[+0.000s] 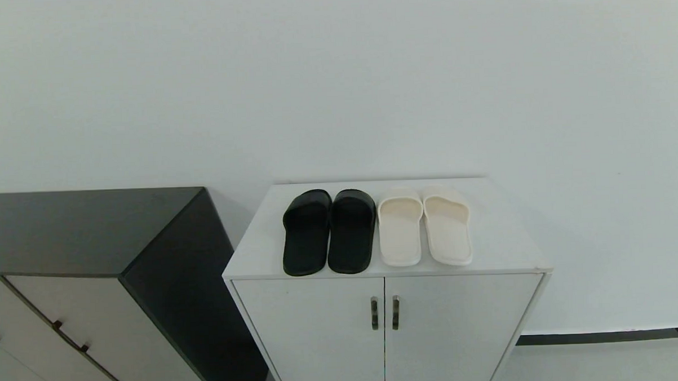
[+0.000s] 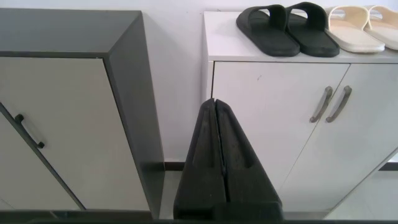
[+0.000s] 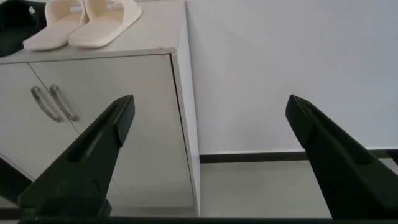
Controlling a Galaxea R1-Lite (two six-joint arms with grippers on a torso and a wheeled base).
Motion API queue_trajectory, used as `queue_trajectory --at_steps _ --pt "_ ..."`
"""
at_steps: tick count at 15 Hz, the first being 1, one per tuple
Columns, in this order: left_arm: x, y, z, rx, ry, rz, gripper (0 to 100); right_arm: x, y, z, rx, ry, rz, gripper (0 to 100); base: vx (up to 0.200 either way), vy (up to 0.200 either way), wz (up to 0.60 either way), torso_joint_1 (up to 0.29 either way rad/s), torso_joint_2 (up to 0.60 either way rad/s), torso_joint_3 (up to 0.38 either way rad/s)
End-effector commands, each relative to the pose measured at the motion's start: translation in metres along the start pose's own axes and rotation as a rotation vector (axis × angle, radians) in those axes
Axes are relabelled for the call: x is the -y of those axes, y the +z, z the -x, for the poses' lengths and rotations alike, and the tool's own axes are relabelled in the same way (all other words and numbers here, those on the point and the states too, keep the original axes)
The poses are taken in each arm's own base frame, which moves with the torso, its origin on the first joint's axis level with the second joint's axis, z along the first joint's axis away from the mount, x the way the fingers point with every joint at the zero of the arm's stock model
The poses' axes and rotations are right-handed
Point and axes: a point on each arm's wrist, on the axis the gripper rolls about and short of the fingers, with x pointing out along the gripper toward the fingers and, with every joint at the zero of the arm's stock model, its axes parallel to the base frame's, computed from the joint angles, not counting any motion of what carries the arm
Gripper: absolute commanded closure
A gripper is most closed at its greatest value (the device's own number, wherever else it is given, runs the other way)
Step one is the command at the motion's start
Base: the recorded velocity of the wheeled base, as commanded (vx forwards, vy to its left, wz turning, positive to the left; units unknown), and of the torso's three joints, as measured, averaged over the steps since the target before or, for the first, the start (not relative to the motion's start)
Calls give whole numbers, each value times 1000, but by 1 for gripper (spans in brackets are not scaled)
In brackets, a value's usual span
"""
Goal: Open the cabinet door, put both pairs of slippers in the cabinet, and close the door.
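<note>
Head view: white cabinet (image 1: 310, 338), both doors closed. Black slippers (image 1: 329, 231) and cream slippers (image 1: 425, 227) lie side by side along the top's front edge, black nearer its left corner.

Left wrist view: left gripper (image 2: 215, 109) pressed fully closed, before the cabinet's left front corner.

Right wrist view: right gripper (image 3: 210, 104) spread wide, off the right front corner.

Recommendation: close squarely on one door handle (image 1: 396, 312) and pull along its hinge arc.

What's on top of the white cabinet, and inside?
On top: a pair of black slide slippers beside a pair of cream slide slippers. Both white doors are shut, hiding the inside.
</note>
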Motion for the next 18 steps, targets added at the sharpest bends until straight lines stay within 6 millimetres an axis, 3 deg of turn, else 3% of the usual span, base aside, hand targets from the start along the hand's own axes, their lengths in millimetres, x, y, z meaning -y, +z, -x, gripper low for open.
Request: queue_trajectory --at_steps 1,3,4,7,10,12,14,18 --pt "0 0 0 -1 -1 -2 100 0 1 1 19 -6 -8 0 0 0 0 0 0 0" --pt "0 0 0 -1 -1 -2 100 -1 54 12 146 8 -160 0 0 0 0 0 0 0" --pt "0 0 0 -1 -1 -2 100 -1 70 8 84 19 -136 0 0 0 0 0 0 0" --pt "0 0 0 -1 -2 -4 100 -3 59 -17 -134 94 -29 0 0 0 0 0 0 0" --pt "0 0 0 -2 -5 -7 100 -7 72 -69 -302 137 -43 0 0 0 0 0 0 0" --pt "0 0 0 -2 -5 -7 100 -16 79 -108 -318 194 -83 0 0 0 0 0 0 0" --pt "0 0 0 -2 -5 -7 100 -28 84 -131 -321 195 -93 0 0 0 0 0 0 0" --pt "0 0 0 -2 -5 -7 100 -68 108 -158 -299 182 -77 0 0 0 0 0 0 0"
